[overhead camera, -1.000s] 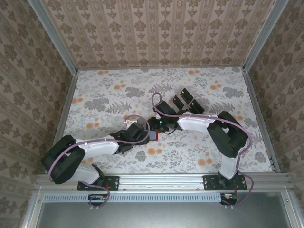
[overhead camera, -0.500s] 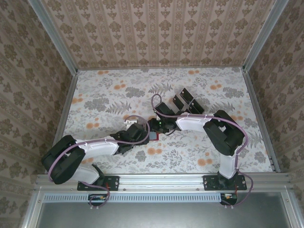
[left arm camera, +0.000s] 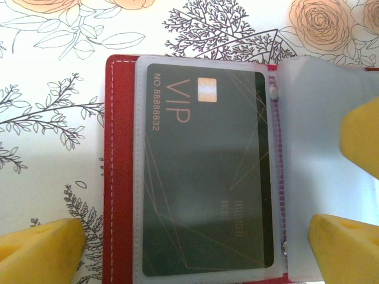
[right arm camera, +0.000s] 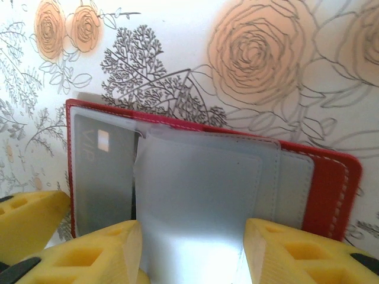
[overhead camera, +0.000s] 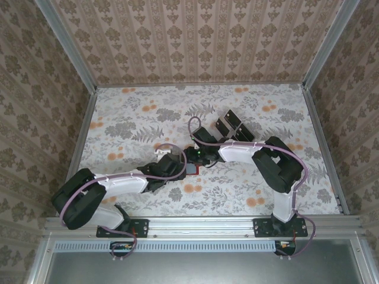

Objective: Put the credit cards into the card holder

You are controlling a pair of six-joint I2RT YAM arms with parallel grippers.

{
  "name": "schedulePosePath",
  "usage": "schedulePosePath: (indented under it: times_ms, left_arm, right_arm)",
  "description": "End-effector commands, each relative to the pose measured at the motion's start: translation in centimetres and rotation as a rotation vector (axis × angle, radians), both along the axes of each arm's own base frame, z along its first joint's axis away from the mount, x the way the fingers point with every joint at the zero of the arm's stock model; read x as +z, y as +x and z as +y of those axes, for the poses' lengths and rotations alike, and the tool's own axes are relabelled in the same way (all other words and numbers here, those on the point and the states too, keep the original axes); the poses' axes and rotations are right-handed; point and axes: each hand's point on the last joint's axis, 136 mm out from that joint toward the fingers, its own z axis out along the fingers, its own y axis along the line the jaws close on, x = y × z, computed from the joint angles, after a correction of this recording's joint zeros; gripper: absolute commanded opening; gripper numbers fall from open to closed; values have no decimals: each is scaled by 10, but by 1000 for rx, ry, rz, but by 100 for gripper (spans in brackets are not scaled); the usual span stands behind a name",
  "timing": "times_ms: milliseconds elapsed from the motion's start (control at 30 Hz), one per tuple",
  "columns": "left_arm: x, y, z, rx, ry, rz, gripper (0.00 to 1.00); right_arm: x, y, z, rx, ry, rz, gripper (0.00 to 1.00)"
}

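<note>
The card holder [overhead camera: 190, 170] lies open on the counter [overhead camera: 130, 118], directly beneath both hands. The left hand [left arm camera: 192, 248] is spread wide and straddles it. One black card [left arm camera: 207, 177] sits in a clear sleeve, its long axis crossing the line between the fingers. The right hand [right arm camera: 192, 254] is half parted about a raised clear leaf [right arm camera: 201, 189] — gripped or merely flanked, I cannot tell. The loose credit cards [overhead camera: 232, 125] lie beyond the holder on the right arm's side — their count is hard to make out.
</note>
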Motion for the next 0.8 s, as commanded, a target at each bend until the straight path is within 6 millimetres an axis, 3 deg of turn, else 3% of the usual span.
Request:
schedulePosePath:
  times_ms: [0,300,767]
  left_arm:
    - [-9,-12,13,-4,36,36,100]
    - [5,-8,5,-29,1,4,100]
    - [39,-3,-6,-53,-73,-102,100]
  right_arm:
    - [-11,-7,10,11,11,53,51]
    - [-10,-7,22,27,34,61,51]
    - [-7,-6,25,28,45,59,51]
